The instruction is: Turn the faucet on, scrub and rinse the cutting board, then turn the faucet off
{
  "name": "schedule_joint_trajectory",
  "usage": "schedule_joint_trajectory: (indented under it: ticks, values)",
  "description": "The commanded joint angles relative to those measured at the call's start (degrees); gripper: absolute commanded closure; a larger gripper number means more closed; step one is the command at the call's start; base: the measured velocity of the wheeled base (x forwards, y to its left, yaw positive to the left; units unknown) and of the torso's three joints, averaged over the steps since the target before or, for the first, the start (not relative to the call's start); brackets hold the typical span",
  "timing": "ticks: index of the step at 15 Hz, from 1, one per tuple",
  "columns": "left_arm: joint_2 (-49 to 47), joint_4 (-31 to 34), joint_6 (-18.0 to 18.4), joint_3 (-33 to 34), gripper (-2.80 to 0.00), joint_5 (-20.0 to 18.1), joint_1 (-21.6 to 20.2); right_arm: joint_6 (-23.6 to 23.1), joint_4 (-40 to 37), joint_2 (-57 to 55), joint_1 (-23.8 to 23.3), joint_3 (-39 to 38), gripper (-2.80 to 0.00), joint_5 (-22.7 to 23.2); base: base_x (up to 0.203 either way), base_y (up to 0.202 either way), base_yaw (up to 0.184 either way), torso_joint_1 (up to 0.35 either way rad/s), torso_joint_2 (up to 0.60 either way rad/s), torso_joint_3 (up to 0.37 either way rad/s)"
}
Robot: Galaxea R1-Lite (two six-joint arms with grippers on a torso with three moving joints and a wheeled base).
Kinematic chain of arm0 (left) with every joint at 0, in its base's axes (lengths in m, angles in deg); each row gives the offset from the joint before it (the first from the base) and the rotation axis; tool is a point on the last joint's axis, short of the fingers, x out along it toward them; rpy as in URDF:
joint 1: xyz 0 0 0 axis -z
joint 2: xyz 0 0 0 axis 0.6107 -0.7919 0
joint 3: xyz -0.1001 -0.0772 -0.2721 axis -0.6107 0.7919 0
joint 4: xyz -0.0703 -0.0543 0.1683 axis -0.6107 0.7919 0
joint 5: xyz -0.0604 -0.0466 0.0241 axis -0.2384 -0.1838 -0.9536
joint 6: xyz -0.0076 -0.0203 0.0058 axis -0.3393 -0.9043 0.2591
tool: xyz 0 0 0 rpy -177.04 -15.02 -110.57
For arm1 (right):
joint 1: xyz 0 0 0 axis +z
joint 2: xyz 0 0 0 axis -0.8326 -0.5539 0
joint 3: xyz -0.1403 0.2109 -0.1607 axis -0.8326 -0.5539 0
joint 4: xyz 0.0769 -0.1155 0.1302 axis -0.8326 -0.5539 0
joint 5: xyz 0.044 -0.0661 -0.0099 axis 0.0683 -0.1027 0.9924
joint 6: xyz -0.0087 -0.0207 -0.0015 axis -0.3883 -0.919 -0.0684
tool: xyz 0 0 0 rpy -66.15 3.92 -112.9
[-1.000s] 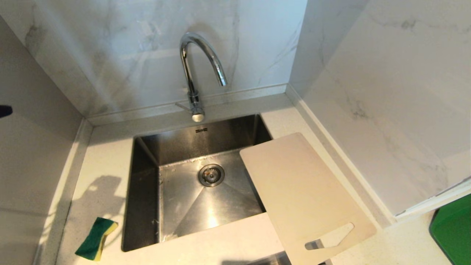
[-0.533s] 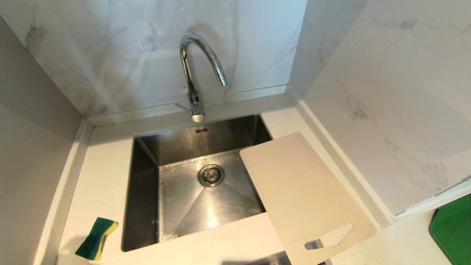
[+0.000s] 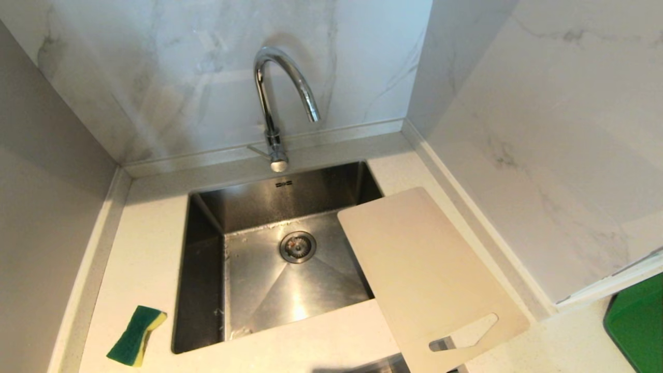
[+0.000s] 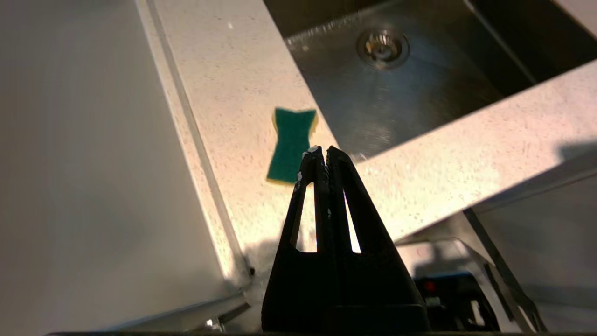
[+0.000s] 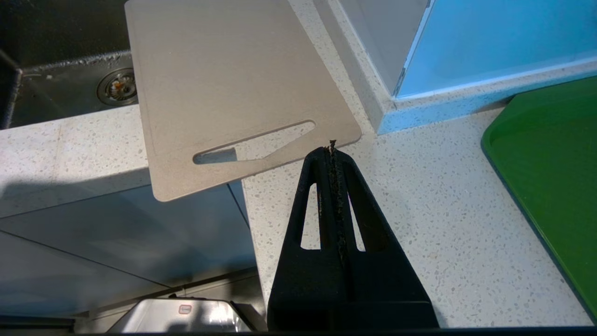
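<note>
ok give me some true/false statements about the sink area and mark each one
1. Water is running from the faucet. False: no stream shows.
2. The cutting board lies partly over the sink. True.
3. The sponge sits inside the sink. False: it lies on the counter beside it.
4. The left gripper is shut and empty. True.
5. The right gripper holds the cutting board. False: it is shut, apart from the board.

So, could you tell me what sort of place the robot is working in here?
Most likely a home-style kitchen corner: a steel sink set in a speckled countertop, a chrome faucet against marble-look wall panels, and a cutting board and sponge nearby.
</note>
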Motion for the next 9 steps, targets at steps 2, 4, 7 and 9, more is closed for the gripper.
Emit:
schedule_joint_trajectory:
  ticks: [2, 4, 7, 9]
  values:
    - [3.0, -2.6, 0.3, 1.0, 0.00, 1.8, -0.2, 0.0, 0.0, 0.0, 0.0, -0.1, 0.00, 0.0, 0.000, 0.000, 0.000, 0.000, 0.00, 0.000]
    - [5.0, -3.3, 0.6, 3.1, 0.00, 2.0, 0.4, 0.0, 0.0, 0.0, 0.0, -0.1, 0.00, 0.0, 0.000, 0.000, 0.000, 0.000, 0.00, 0.000]
    - [9.8, -3.7, 1.2, 7.9, 0.00, 2.7, 1.1, 0.0, 0.0, 0.0, 0.0, -0.1, 0.00, 0.0, 0.000, 0.000, 0.000, 0.000, 0.00, 0.000]
    - [13.2, -6.0, 1.5, 11.7, 0.00, 4.8, 1.2, 0.0, 0.0, 0.0, 0.0, -0.1, 0.00, 0.0, 0.000, 0.000, 0.000, 0.000, 0.00, 0.000]
